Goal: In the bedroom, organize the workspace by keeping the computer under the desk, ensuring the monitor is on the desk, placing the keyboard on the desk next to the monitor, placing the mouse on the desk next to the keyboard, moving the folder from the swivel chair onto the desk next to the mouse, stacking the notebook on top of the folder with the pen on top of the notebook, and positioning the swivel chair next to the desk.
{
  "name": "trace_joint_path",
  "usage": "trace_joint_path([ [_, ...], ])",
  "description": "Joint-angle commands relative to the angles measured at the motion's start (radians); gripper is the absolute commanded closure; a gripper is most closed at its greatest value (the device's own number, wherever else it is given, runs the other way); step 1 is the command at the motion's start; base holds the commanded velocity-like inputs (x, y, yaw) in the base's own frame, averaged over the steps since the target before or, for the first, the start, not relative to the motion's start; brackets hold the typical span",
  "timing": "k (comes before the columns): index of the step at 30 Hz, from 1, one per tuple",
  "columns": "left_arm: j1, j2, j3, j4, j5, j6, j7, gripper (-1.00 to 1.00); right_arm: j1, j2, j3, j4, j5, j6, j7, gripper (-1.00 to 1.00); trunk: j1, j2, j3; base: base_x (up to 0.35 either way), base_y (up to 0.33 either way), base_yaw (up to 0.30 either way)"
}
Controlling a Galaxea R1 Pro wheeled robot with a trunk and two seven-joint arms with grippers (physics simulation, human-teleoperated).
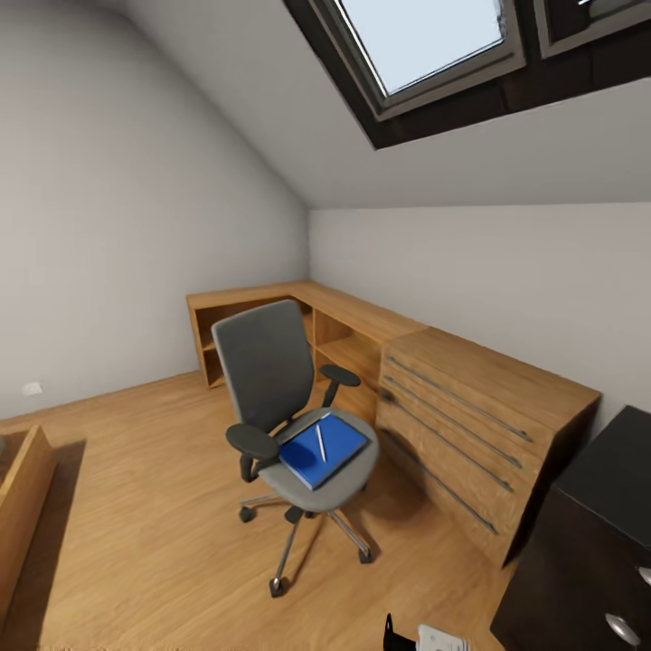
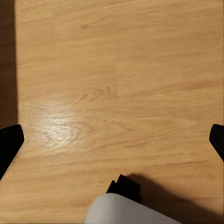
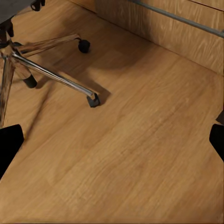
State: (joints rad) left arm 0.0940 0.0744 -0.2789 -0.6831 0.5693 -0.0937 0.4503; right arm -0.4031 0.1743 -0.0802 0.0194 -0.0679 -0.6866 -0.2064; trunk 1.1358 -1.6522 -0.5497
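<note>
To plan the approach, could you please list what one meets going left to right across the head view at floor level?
Light-wood furniture edge → swivel chair with the blue folder → light-wood drawer chest → black desk drawers.

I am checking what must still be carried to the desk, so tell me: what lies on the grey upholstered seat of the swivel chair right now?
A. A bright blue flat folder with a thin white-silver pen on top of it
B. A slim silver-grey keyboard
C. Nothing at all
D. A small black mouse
A: in the head view the bright blue flat folder lies on the grey upholstered swivel chair, with the thin white-silver pen resting on it.
</note>
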Motion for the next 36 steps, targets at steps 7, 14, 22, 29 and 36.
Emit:
trace_joint_path([
  [7, 0.0, 0.001, -0.008, -0.001, 0.011, -0.006, 0.007, -1.0, -0.001, 0.0, -0.01, 0.002, -0.006, -0.006, 0.004, -1.0, 0.0, -0.001, -0.001, 0.082, 0.129, 0.123],
  [14, 0.0, 0.001, -0.008, -0.001, 0.01, -0.006, 0.007, -1.0, 0.0, -0.005, -0.012, 0.001, -0.013, 0.001, 0.004, -1.0, 0.0, -0.001, -0.001, 0.003, 0.004, 0.003],
  [22, -0.018, 0.01, 0.006, -0.582, -0.001, 0.265, 0.01, -1.0, -0.012, -0.032, -0.01, -0.408, -0.006, 0.172, -0.036, -1.0, 0.0, -0.001, -0.001, 0.0, 0.0, 0.0],
  [29, -0.235, 0.002, 0.208, -0.688, 0.016, 0.61, 0.096, -1.0, -0.209, -0.062, -0.009, -0.569, -0.006, 0.701, -0.087, -1.0, 0.0, -0.001, -0.001, 0.0, 0.0, 0.0],
  [36, -0.272, 0.002, 0.29, -0.682, 0.015, 0.634, 0.09, -1.0, -0.266, -0.057, -0.008, -0.551, -0.011, 0.85, -0.088, -1.0, 0.0, -0.001, -0.001, 0.003, 0.0, 0.0],
])
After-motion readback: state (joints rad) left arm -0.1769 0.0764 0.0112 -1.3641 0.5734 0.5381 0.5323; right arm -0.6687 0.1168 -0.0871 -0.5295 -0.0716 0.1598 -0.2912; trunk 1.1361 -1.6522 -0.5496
